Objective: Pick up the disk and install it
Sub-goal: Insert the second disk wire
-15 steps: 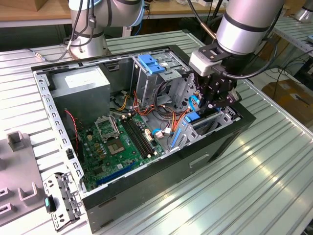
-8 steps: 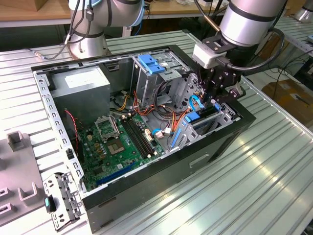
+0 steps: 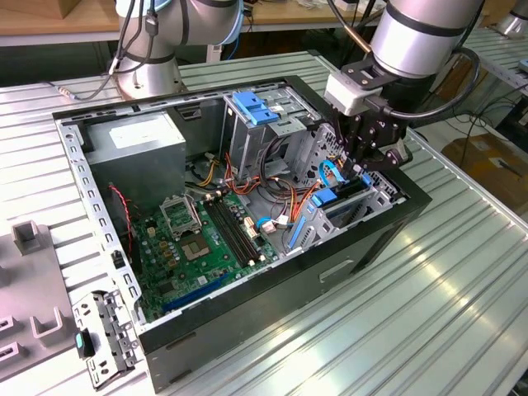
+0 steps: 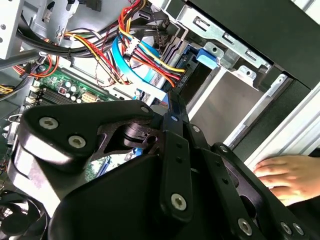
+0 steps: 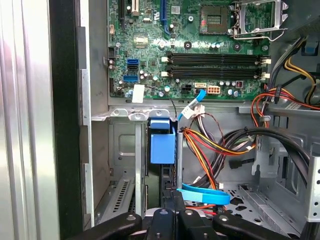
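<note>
The gripper (image 3: 360, 157) stood above the disk (image 3: 345, 198) in its bay; jaws shut, so pressing straight seemed wise.

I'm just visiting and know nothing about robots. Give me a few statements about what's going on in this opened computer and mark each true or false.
1. The gripper is down at the drive bay in the corner of the computer case. True.
2. The disk lies flat out on the metal table. False: with its blue rails, it stands on edge in the bay, under the gripper.
3. A person's hand rests by the case in the second wrist view. True.
4. The green motherboard has been taken out of the case. False: it sits on the case floor.
5. The blue handle tops the tall grey cage. True.
</note>
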You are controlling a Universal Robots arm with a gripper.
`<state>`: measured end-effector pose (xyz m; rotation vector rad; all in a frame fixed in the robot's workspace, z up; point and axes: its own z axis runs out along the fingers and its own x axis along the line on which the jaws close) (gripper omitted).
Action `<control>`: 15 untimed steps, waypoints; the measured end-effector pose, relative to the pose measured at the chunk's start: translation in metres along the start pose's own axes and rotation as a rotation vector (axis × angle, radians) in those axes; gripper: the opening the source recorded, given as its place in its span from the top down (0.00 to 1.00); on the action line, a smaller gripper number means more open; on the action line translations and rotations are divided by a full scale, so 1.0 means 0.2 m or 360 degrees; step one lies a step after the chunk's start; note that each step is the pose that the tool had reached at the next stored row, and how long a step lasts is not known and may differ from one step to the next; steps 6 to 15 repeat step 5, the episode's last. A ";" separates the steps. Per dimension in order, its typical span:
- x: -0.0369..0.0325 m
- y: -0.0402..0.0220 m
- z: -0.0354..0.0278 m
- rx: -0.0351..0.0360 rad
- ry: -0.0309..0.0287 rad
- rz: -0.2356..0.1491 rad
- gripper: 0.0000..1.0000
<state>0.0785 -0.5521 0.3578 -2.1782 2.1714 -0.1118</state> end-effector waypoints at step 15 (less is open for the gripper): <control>0.000 0.000 0.000 0.0000 -0.00047 0.0000 0.89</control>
